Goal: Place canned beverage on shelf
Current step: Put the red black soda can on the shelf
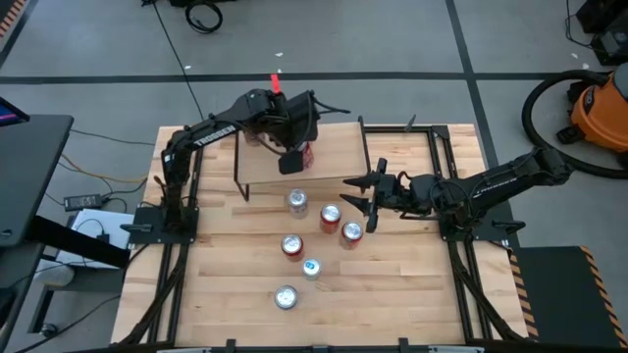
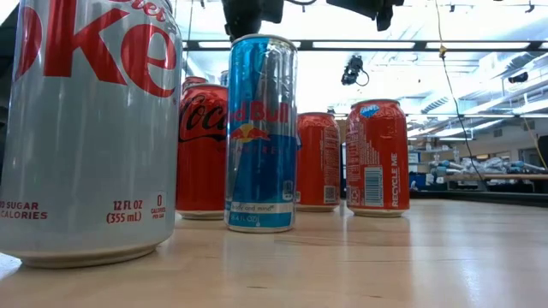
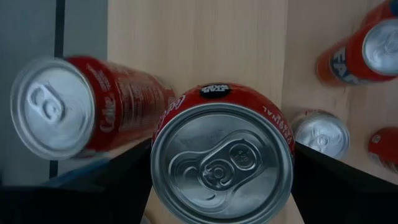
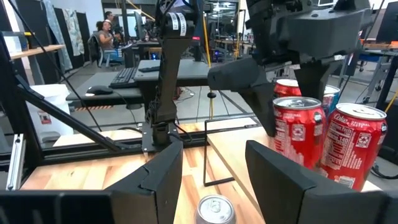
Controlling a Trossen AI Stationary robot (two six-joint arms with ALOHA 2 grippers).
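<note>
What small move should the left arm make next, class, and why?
Probably lower the red can onto the shelf and open. The left gripper grips it over the board, beside another can already there. The right gripper waits open.

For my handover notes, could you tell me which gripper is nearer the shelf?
Left: the left gripper holds a red can over the shelf; the right gripper hovers beside it.

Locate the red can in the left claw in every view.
High view: red can under the left claw, on the shelf, near its middle.
Low view: not visible.
Left wrist view: bottom centre, lid facing the camera.
Right wrist view: right of centre, between that claw's fingers.
Shared landmark: the shelf.
</note>
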